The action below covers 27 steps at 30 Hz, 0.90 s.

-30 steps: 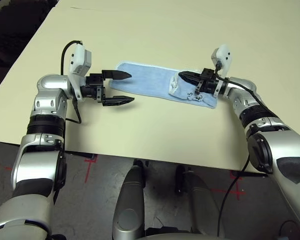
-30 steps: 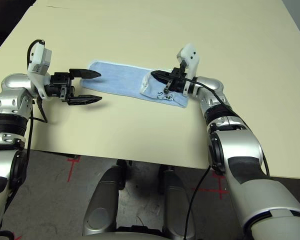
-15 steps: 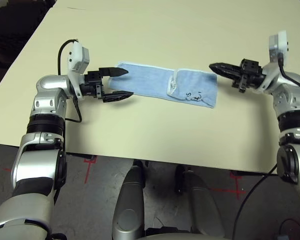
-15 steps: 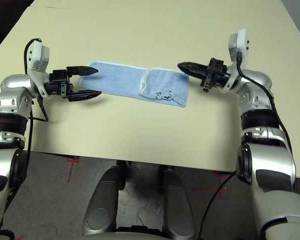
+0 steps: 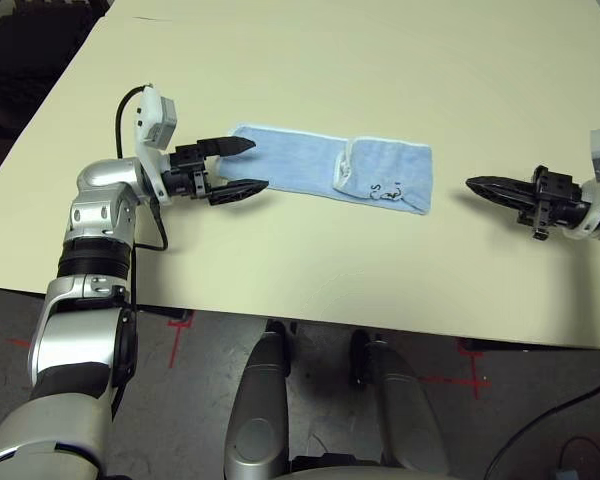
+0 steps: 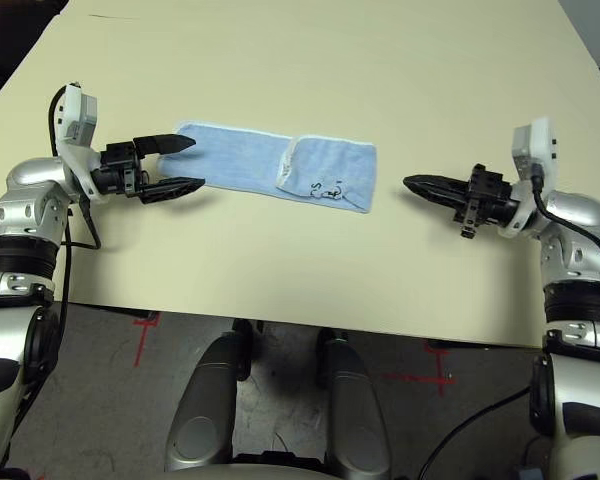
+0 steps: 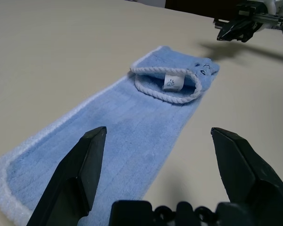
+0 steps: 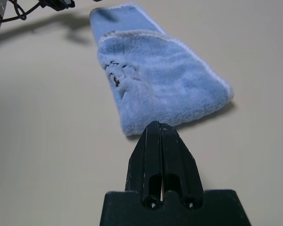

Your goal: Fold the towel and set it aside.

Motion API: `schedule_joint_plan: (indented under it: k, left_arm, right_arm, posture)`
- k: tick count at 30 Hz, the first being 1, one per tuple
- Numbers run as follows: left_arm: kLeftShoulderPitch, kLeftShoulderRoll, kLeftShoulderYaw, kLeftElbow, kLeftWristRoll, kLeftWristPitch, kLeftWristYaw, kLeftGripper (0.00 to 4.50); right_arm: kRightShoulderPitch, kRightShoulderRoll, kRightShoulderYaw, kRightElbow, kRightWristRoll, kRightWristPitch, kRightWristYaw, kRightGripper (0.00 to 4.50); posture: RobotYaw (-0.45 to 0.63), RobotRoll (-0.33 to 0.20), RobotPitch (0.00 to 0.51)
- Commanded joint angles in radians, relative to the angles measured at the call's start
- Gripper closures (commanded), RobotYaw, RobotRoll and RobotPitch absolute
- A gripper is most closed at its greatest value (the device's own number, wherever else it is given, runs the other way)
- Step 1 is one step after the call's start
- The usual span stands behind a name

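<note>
I see the towel [image 5: 330, 175] as soft, fuzzy light-blue terry cloth, its edging a white corded stitch and a small white fabric label sewn at the fold. The table [image 5: 310, 60] looks smooth, matt and cream-coloured. My left gripper [image 5: 242, 166] and right gripper [image 6: 412, 184] have matt black plastic-looking fingers; my forearms look like glossy silver metal.

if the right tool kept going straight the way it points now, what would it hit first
Most likely the towel. The right tool, shut, points across the table toward the towel's folded end, with bare tabletop between them. How high it rides is hard to judge, so it might skim over the cloth instead.
</note>
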Motion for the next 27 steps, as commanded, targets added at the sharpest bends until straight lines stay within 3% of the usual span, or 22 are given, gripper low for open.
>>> schedule_joint_plan:
  k: [1, 4, 10, 13, 20, 24, 27]
  left_arm:
    - [0.005, 0.002, -0.001, 0.014, 0.013, -0.008, 0.019, 0.0]
    - [0.003, -0.002, 0.01, 0.038, 0.035, -0.038, 0.096, 0.0]
    - [0.043, -0.028, 0.047, -0.033, -0.018, 0.007, 0.152, 0.0]
    - [0.069, -0.013, 0.045, -0.076, -0.035, 0.049, 0.127, 0.0]
    - [0.04, 0.103, 0.042, -0.115, -0.061, 0.196, 0.031, 0.0]
    - [0.007, 0.195, 0.021, -0.093, -0.05, 0.396, 0.019, 0.0]
    - [-0.007, 0.229, 0.011, -0.078, -0.056, 0.635, 0.083, 0.0]
  right_arm:
    - [0.034, 0.004, -0.014, -0.045, 0.021, -0.007, -0.02, 3.44]
    - [0.044, 0.024, -0.005, -0.038, 0.012, -0.085, -0.014, 2.32]
    - [0.037, 0.084, 0.011, 0.0, 0.011, -0.171, -0.013, 0.03]
    - [0.036, 0.094, 0.018, 0.019, 0.007, -0.188, -0.004, 0.03]
    - [0.026, 0.09, 0.034, 0.012, 0.008, -0.187, 0.001, 0.03]
    - [0.031, 0.084, 0.039, -0.011, 0.012, -0.175, -0.003, 0.03]
    - [0.034, 0.086, 0.044, -0.031, 0.012, -0.167, -0.009, 0.03]
  posture:
    - [0.09, 0.0, 0.289]
    - [0.1, 0.0, 0.289]
    - [0.11, 0.0, 0.289]
    - [0.12, 0.0, 0.288]
    - [0.12, 0.0, 0.282]
    - [0.12, 0.0, 0.28]
    - [0.12, 0.0, 0.279]
